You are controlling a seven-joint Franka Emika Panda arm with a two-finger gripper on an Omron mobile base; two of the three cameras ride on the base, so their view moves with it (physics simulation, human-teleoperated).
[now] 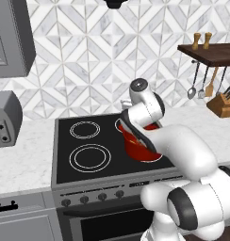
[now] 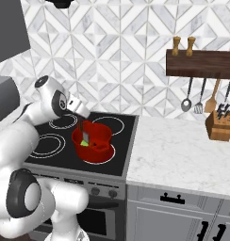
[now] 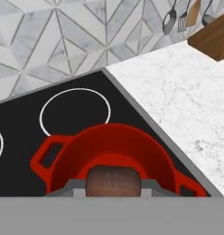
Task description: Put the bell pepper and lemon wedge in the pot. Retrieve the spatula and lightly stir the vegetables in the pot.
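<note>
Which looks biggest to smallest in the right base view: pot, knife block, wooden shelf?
1. Wooden shelf, widest span.
2. Pot.
3. Knife block, clearly smallest.
The pot sits nearer the camera than the shelf, so their true sizes stay unsure.

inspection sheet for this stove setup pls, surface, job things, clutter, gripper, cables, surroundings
surface: black cooktop with ringed burners, set in a white marble counter.
job's things: red pot on the front right burner; something green shows inside it in the right base view. A brown-handled tool, seemingly the spatula, points down into the pot.
clutter: only the knife block and toaster seen on the counter beside the stove.
grippers: gripper over the pot, shut on the brown-handled tool.
cables: nothing seen.
surroundings: wooden shelf with two small shakers on top and utensils hanging below, knife block on the counter, toaster at the left, patterned tile wall.
</note>
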